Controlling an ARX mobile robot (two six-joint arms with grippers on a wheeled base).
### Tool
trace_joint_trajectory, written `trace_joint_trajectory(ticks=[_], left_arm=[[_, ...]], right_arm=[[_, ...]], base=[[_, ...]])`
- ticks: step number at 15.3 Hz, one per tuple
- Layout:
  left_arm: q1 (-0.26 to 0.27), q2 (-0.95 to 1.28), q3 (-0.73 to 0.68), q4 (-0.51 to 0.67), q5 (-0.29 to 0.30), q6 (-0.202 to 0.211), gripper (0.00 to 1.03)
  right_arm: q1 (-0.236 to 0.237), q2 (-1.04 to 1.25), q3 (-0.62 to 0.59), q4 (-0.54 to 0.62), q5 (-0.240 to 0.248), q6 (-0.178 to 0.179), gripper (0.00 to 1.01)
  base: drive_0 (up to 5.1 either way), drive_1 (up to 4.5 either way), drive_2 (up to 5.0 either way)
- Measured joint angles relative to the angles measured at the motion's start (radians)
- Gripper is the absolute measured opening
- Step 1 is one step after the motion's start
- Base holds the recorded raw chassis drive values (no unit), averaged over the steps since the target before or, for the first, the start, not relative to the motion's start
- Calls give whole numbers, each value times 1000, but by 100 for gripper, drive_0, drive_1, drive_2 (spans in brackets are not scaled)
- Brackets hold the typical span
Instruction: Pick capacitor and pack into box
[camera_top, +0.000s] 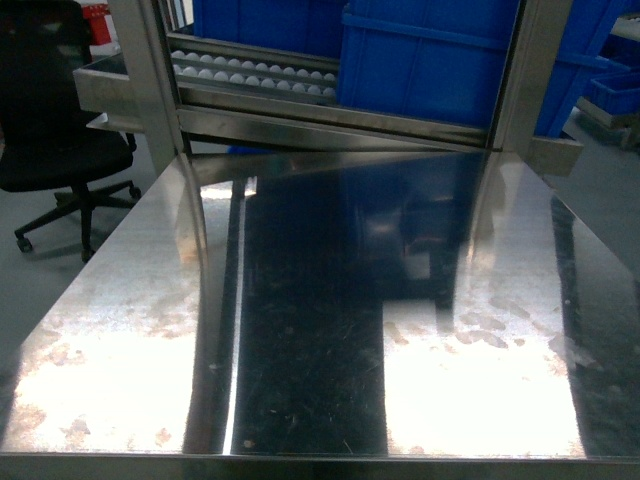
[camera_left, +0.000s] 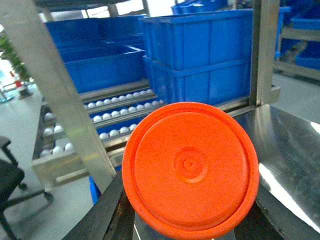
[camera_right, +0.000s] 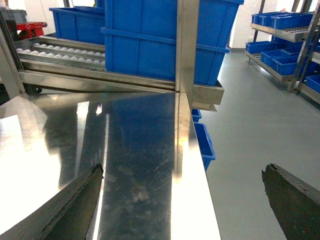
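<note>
In the left wrist view a round orange disc-faced object, the capacitor (camera_left: 190, 165), fills the middle with its flat end toward the camera. My left gripper (camera_left: 192, 212) is shut on it, with a dark finger on each side. My right gripper (camera_right: 182, 169) stands open with nothing between its fingers, over the right edge of the steel table (camera_right: 135, 150). The box is out of view. Neither gripper shows in the head view, which holds only the bare steel table (camera_top: 320, 330).
Big blue plastic crates (camera_top: 430, 50) sit on a roller rack (camera_top: 250, 75) behind the table, between steel posts (camera_top: 150, 70). A black office chair (camera_top: 60, 120) stands at the left. Grey floor and shelves with more blue crates (camera_right: 285, 20) lie to the right.
</note>
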Motion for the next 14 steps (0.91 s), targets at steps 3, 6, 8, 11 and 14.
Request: trace_joint_trajectory(ticks=[3, 6, 8, 11, 14], left_arm=[[22, -163, -172, 24, -88, -94, 43], [0, -303, -324, 20, -186, -171, 43], [-43, -431, -449, 7, -312, -249, 43], [-141, -623, -565, 16, -567, -287, 43], [-192, -746, -627, 27, -673, -264, 43]], right_arm=[[0, 0, 0, 0, 0, 0, 98], [0, 0, 0, 0, 0, 0, 98], [0, 0, 0, 0, 0, 0, 98], [0, 0, 0, 0, 0, 0, 98], [0, 0, 0, 0, 0, 0, 98]], base=[[0, 0, 0], [0, 0, 0], [0, 0, 0], [0, 0, 0], [0, 0, 0]])
